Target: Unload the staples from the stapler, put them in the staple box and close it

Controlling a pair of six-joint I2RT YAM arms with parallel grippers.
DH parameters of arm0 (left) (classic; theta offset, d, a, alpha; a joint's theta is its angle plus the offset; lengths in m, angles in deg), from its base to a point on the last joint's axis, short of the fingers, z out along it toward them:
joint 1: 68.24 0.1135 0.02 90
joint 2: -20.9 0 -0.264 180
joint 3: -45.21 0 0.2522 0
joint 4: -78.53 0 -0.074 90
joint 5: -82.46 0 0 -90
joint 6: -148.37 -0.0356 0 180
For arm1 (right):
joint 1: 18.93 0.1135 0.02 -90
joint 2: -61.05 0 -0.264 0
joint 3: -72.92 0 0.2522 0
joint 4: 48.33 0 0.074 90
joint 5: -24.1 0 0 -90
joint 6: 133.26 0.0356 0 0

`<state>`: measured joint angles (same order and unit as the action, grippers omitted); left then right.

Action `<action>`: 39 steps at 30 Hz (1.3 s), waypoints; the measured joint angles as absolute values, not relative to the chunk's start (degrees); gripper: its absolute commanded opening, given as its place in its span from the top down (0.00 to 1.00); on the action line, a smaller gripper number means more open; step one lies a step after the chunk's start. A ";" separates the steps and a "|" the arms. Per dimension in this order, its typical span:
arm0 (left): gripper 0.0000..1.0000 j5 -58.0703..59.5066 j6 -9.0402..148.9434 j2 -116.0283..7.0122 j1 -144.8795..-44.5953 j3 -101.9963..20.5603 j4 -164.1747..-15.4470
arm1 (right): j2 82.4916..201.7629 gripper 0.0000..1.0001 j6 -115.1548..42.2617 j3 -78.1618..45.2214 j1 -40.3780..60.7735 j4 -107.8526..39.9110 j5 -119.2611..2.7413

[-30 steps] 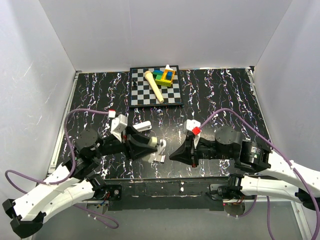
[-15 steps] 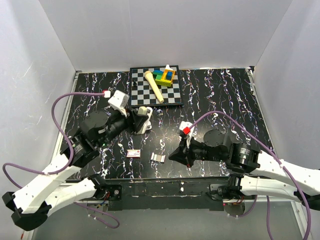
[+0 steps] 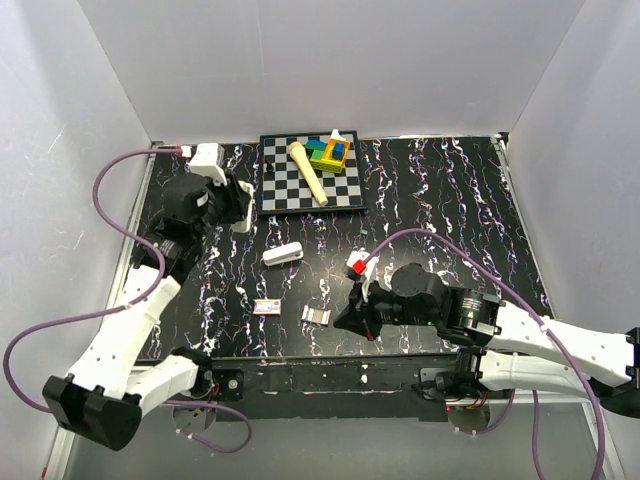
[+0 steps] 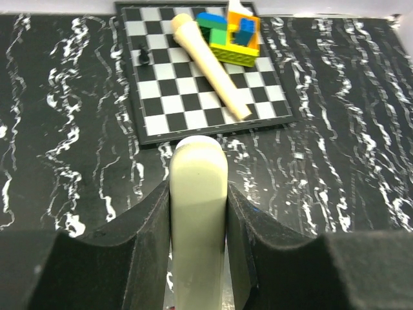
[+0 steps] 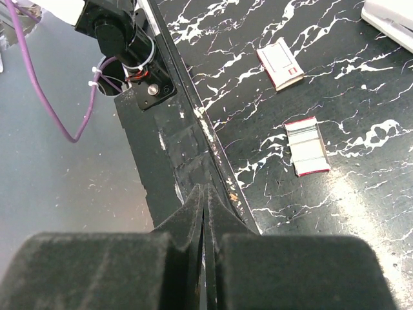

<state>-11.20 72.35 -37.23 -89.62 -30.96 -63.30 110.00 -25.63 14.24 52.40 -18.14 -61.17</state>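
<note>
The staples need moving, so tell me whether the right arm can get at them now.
Probably yes: the staples lie bare on the table close beside the right pincer, nothing between them; its jaws are shut and must open first.

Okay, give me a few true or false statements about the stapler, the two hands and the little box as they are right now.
The left hand grips the white stapler. False: the stapler lies on the table.
The right hand is open. False: it is shut and holds nothing.
A wooden rod lies on the chessboard. True.
The red-and-white box sits on the chessboard. False: it lies on the black table, near the front edge.
</note>
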 measured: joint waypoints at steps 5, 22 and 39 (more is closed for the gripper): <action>1.00 -10.40 72.92 -42.00 -82.11 -30.92 -63.72 | 110.41 0.99 -24.63 15.77 52.40 -19.41 -60.82; 1.00 -5.37 75.48 -65.86 -70.28 -29.13 -70.98 | 115.61 0.99 -22.73 17.34 52.40 -21.70 -57.63; 0.97 -11.20 75.08 -81.51 -70.06 -34.11 -70.82 | 118.56 0.99 -22.11 17.34 52.40 -24.24 -56.16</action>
<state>-11.20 75.08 -81.51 -70.06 -34.11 -70.82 118.56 -22.11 17.34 52.40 -24.24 -56.16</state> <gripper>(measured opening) 0.326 0.021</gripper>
